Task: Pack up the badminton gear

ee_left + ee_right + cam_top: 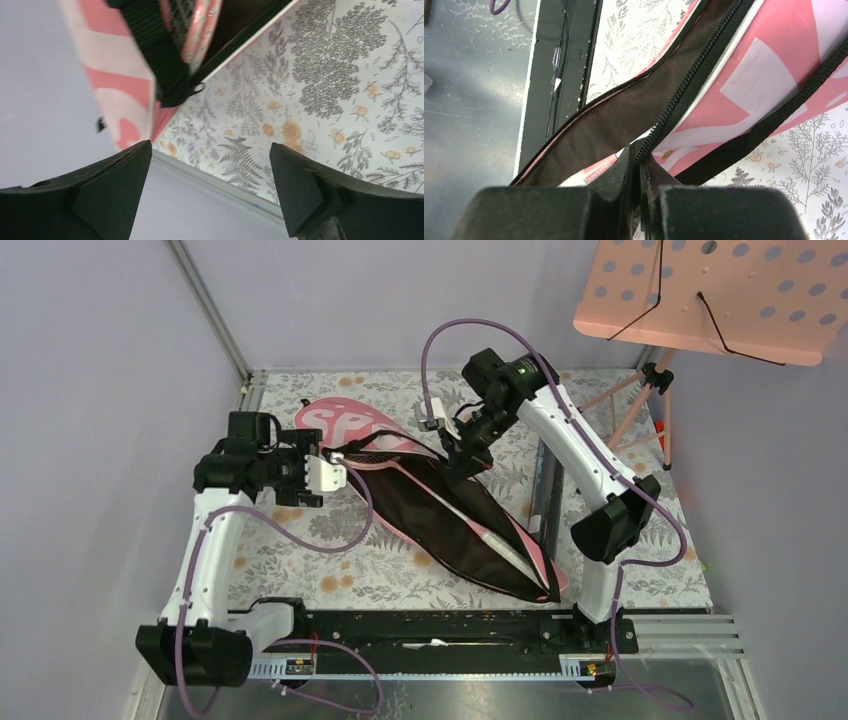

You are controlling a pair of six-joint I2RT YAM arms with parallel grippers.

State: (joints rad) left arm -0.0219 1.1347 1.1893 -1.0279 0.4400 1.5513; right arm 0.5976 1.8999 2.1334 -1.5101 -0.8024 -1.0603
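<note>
Racket handle (599,172) shows inside our unzipped pink cover (350,420). Right gripper (640,157) pinches its zipper edge (689,95); left gripper (210,150) stands spread wide.

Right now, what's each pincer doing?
Left pincer: open, holding nothing.
Right pincer: shut on the pink cover's zipper.

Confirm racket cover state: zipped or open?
Open. The cover gapes along its zipper, dark lining exposed; right gripper pinches the zipper.
</note>
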